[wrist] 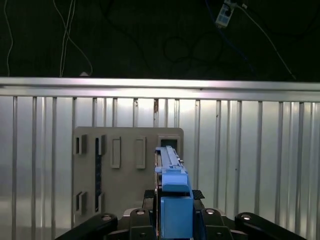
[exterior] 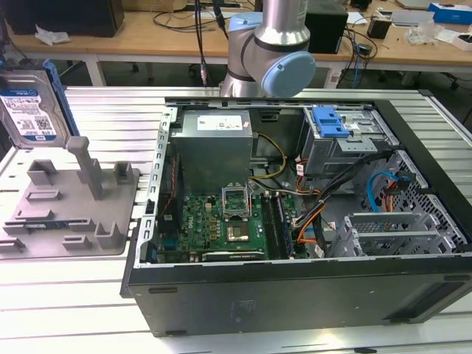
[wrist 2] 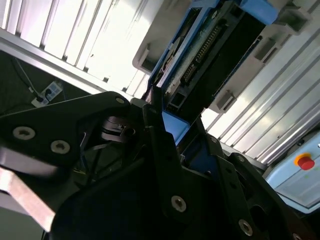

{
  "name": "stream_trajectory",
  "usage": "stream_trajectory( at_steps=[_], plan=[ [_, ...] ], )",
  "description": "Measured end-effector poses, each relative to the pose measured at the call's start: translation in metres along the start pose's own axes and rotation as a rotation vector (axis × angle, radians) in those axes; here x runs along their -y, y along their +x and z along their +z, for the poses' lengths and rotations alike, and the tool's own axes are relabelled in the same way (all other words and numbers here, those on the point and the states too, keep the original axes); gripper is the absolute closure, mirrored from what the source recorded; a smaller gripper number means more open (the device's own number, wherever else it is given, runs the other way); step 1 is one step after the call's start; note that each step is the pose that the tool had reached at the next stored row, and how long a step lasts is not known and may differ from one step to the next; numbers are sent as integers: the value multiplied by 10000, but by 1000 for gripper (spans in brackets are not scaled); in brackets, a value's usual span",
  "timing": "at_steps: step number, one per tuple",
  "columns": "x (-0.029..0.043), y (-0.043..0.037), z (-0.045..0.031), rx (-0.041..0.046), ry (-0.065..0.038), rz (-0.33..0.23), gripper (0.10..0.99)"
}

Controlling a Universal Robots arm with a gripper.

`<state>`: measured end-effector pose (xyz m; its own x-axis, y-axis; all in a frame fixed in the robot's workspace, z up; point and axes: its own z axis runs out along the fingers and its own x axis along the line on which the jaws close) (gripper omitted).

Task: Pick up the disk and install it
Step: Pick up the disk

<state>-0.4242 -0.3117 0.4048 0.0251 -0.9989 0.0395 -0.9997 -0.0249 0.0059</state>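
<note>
The disk (exterior: 29,109), a silver drive with a white-and-blue label in a blue bracket, hangs upright above the grey fixture (exterior: 70,210) at the exterior view's left. In the first wrist view the disk (wrist: 172,187) is edge-on, and my gripper (wrist: 172,202) is shut on it, with black fingers either side of the blue bracket. The second wrist view shows the disk's circuit-board side (wrist 2: 212,47) running away from the gripper (wrist 2: 165,125). The fixture (wrist: 127,167) lies below the disk on the ribbed table.
An open computer case (exterior: 295,287) lies on the table in the exterior view's middle and right. It holds a motherboard (exterior: 221,225), a grey power supply box (exterior: 214,140), cables and a drive bay with a blue latch (exterior: 330,122). The arm's base (exterior: 265,44) stands behind it.
</note>
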Motion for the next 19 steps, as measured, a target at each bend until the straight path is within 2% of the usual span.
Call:
stream_trajectory(
  at_steps=[10, 11, 16, 19],
  plan=[
    [11, 5, -359, -185, -5, 2, 718],
    [12, 5, -415, -217, -5, 1, 718],
    [16, 7, -601, -315, -7, 2, 718],
    [19, 9, -745, -394, -9, 2, 718]
  ],
)
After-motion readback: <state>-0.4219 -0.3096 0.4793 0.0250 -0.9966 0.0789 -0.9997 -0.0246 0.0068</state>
